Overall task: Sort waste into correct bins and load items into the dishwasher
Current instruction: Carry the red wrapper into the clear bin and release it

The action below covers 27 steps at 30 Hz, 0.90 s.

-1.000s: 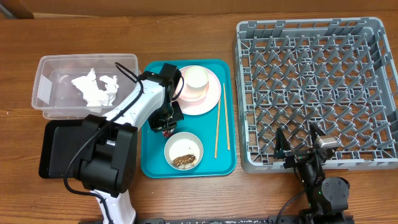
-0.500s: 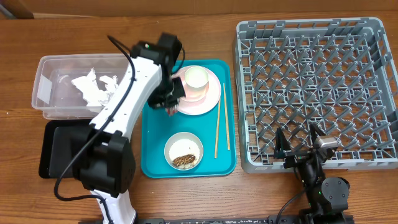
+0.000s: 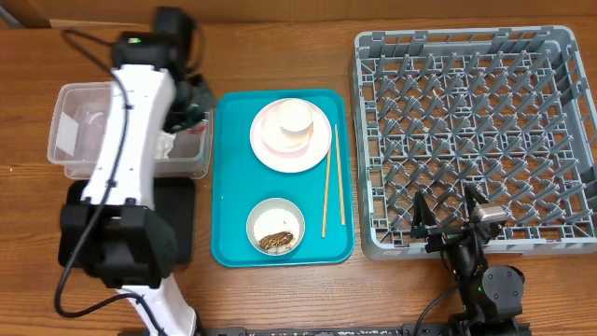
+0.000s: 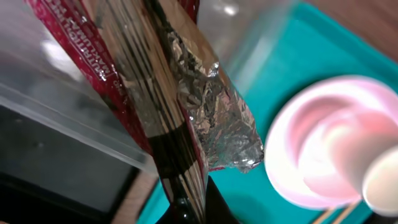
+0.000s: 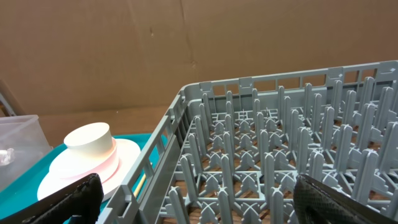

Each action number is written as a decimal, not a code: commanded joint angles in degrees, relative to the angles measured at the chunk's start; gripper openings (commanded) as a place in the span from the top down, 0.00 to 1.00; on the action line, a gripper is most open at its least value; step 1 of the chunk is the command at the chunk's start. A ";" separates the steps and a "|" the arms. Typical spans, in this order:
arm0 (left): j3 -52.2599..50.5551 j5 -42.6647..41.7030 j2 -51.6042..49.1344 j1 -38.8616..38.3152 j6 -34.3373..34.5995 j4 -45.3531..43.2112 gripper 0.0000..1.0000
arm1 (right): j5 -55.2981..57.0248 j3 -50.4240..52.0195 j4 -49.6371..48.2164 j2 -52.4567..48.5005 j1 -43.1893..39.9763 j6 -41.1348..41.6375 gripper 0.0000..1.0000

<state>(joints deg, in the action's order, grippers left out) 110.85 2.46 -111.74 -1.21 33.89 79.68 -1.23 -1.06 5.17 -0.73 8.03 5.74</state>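
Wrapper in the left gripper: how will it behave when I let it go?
The wrapper looks floppy: its crinkled foil end hangs bent. Probably very light, so it may flutter or cling rather than drop straight. Its glossy film could slip.

Left claw (image 3: 191,103) tight, right claw (image 3: 448,207) wide

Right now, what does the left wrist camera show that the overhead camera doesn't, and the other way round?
Only the left wrist view shows the red snack wrapper, foil lining exposed, in front of the clear tub. Only the overhead shows the dish rack, the grey-white bowl with food scraps, and the open right gripper. Both show the teal tray, the pink plate and that tub.
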 commanded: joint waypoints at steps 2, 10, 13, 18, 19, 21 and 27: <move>1.01 1.66 1.18 5.33 -0.87 -1.03 0.96 | 0.33 0.59 -0.35 0.44 0.37 -0.37 0.00; -3.19 2.05 1.16 9.18 -0.87 -7.21 0.94 | 0.33 0.59 -0.35 0.44 0.37 -0.39 0.00; -6.25 1.97 0.83 9.16 -0.87 -10.60 0.94 | 0.33 0.59 -0.35 0.44 0.37 -0.37 0.00; -9.79 0.87 -0.17 9.05 -0.90 -14.21 0.88 | 0.33 0.59 -0.35 0.44 0.37 -0.37 0.00; -10.08 0.76 -0.31 9.05 -0.90 -14.58 0.86 | 0.33 0.59 -0.35 0.44 0.37 -0.39 0.00; -10.64 0.70 -0.35 9.05 -0.90 -15.56 0.78 | 0.33 0.59 -0.35 0.44 0.37 -0.37 0.00; -10.67 0.46 -0.35 9.03 -0.94 -15.85 0.63 | 0.33 0.59 -0.35 0.44 0.37 -0.37 0.00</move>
<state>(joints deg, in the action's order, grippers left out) 101.16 3.36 -111.66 7.97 33.65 64.16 -1.26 -1.06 5.15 -0.73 8.01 5.72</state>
